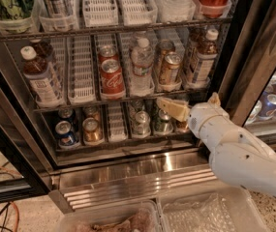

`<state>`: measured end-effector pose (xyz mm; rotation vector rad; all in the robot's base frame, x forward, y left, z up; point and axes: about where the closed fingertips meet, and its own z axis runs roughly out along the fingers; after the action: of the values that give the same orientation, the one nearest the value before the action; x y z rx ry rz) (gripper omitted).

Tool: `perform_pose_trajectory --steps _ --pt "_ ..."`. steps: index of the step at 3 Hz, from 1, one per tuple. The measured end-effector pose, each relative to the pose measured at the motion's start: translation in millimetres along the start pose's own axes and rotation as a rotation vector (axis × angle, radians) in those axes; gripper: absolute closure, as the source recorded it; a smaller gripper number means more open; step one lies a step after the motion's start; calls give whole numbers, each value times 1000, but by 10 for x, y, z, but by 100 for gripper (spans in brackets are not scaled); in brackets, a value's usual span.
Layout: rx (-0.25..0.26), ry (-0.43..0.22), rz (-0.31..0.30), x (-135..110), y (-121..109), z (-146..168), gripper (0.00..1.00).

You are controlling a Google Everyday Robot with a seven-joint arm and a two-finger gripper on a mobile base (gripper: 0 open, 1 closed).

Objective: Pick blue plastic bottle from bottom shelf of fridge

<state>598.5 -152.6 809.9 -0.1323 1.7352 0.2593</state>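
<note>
Beige hand (pixel 172 109) is held before the cans (pixel 93 130) below the bottom shelf (pixel 82 76); it is fully open.

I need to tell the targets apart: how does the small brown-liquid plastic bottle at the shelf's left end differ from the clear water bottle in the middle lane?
The small brown-liquid plastic bottle holds dark liquid; the clear water bottle is colourless. The brown bottle stands far left; the water bottle stands centrally, nearer the end effector, which hangs lower, before the can rack. Both stand upright, white-capped.
</note>
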Motion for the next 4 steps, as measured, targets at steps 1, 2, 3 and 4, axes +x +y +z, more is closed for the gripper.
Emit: perform_pose_trajectory --steps 1,2,3,4 --pt "32 -67 -34 -39 102 198 0" --pt "47 -88 -63 -112 75 192 0" --pt "51 -87 -36 -95 122 209 0" --pt "93 -114 -36 -99 110 243 0"
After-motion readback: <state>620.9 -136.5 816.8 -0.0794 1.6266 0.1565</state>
